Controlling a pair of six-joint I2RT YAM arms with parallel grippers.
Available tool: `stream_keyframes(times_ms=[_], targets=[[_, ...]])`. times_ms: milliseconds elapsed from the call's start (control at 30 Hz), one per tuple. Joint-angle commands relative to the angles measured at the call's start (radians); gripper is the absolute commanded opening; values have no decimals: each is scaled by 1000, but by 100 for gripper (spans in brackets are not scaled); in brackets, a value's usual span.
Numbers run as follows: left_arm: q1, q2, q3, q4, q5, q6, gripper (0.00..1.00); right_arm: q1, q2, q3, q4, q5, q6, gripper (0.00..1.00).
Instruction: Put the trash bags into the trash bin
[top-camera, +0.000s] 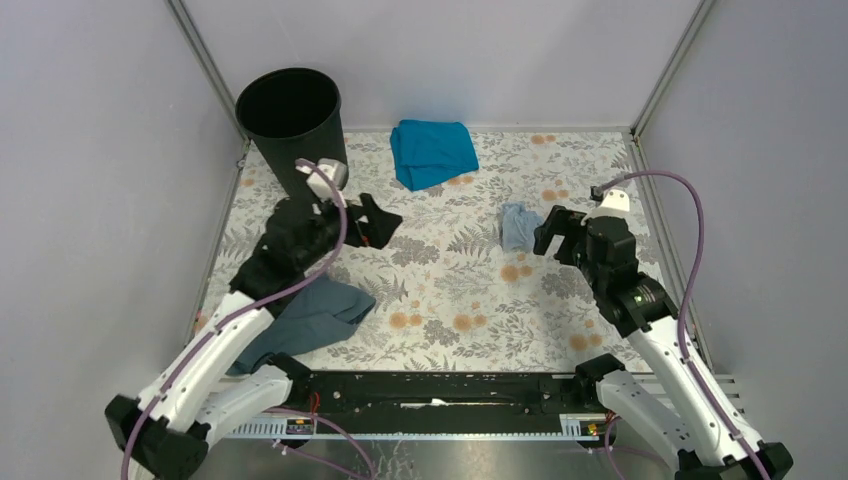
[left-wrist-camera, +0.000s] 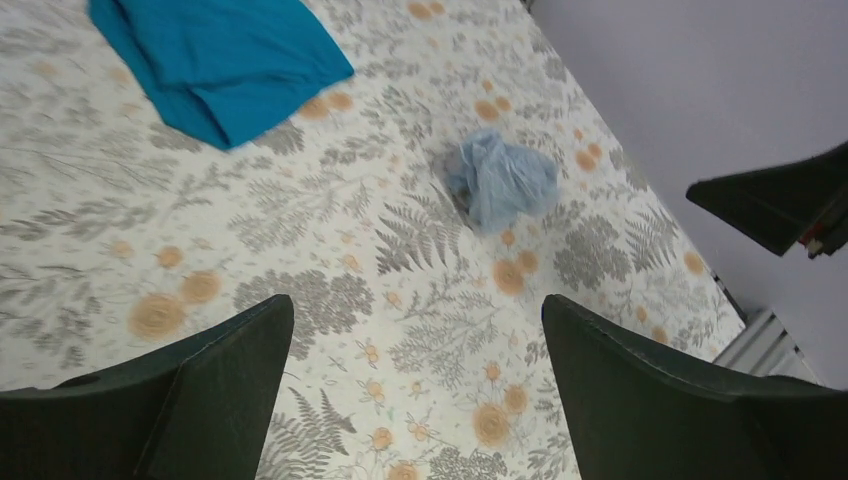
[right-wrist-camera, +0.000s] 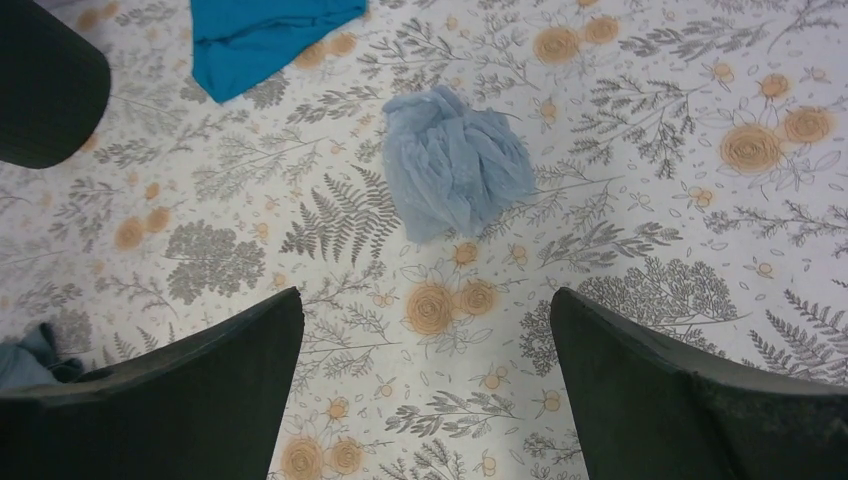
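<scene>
The trash bag (top-camera: 518, 226) is a crumpled pale blue-grey wad lying on the floral table right of centre. It also shows in the left wrist view (left-wrist-camera: 500, 180) and the right wrist view (right-wrist-camera: 455, 170). The black trash bin (top-camera: 290, 125) stands upright at the back left corner; its side shows in the right wrist view (right-wrist-camera: 45, 85). My right gripper (top-camera: 548, 235) is open and empty, just right of the bag, with the bag ahead of its jaws (right-wrist-camera: 425, 300). My left gripper (top-camera: 376, 222) is open and empty near the bin, pointing toward the bag (left-wrist-camera: 415, 305).
A teal cloth (top-camera: 432, 152) lies at the back centre. A dark slate-grey cloth (top-camera: 310, 318) lies under the left arm near the front. Grey walls enclose the table on three sides. The right gripper's tip shows at the edge of the left wrist view (left-wrist-camera: 790, 205).
</scene>
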Motion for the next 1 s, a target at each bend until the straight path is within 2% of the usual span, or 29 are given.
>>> stream_keyframes(times_ms=[0, 133, 200, 267, 400, 533, 600, 633, 700, 800, 900, 967], targets=[[-77, 59, -38, 134, -106, -39, 99, -3, 47, -31, 84, 65, 22, 100], [-80, 126, -69, 211, -86, -92, 99, -3, 115, -86, 204, -65, -6, 100], [-80, 158, -82, 232, -87, -112, 99, -4, 148, -143, 343, -149, 2, 100], [-80, 174, -103, 264, -88, -127, 99, -3, 201, -185, 461, -149, 60, 100], [-80, 152, -169, 320, -106, -142, 99, -5, 363, -175, 558, -115, 163, 100], [-80, 167, -175, 289, -235, -207, 99, -33, 516, -145, 606, -119, 243, 100], [-80, 208, -161, 276, -175, -200, 98, -88, 565, -156, 660, -211, 276, 100], [-80, 227, -167, 310, -102, -199, 98, -122, 584, -168, 687, -260, 292, 100], [-81, 262, -198, 406, 11, -228, 99, -193, 605, -180, 710, -317, 313, 100], [-90, 297, -247, 542, 102, -283, 99, -276, 612, -156, 688, -336, 265, 100], [-113, 322, -262, 590, 110, -287, 99, -288, 660, -42, 543, -313, 172, 100], [-122, 337, -263, 597, 108, -280, 99, -290, 718, 10, 515, -344, 140, 100]])
